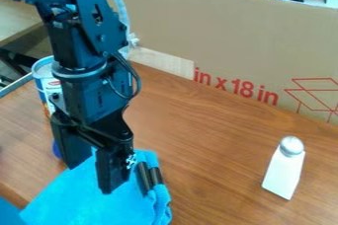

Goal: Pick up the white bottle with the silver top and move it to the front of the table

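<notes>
Camera view is showing me the black gripper point(90, 179) hanging at abt 7-8 o'clock, arm point(82, 36) coming in from 10-11 o'clock. Its two fingers are standing apart w/ nothing btwn them, so it's open, tips pointing down over the bright blue cloth point(92, 204). Can't tell if they're touching it. That cloth is lying rumpled at approx 7 o'clock on the brown wood-grain table point(211, 184), w/ two short dark rods point(150, 176) resting on it just beside the gripper, on its 3 o'clock side. A blue-and-white can point(45, 78) is standing at 9 o'clock, partly hidden behind the arm. Out at 4 o'clock, well apart, a white bottle w/ a silver cap point(284, 169) is standing upright. Cardboard w/ red print point(231, 36) is running along the back, 11 to 3 o'clock.
</notes>
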Controlling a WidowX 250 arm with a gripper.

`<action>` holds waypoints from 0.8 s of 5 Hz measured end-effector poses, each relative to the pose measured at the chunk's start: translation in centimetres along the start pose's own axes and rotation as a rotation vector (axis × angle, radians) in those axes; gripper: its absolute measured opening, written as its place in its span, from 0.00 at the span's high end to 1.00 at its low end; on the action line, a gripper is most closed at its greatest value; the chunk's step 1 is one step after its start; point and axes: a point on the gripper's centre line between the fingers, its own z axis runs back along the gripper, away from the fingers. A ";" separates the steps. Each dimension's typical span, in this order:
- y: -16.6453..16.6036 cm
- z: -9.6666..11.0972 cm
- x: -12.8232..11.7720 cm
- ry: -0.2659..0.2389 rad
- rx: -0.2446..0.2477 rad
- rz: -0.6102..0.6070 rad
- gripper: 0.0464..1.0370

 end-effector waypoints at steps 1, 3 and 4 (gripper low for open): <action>-0.1 -0.3 -0.2 0.015 -0.001 0.004 0.04; -6.1 1.2 5.3 -0.029 -0.013 -0.147 0.04; -8.7 1.7 8.1 -0.060 -0.016 -0.191 0.04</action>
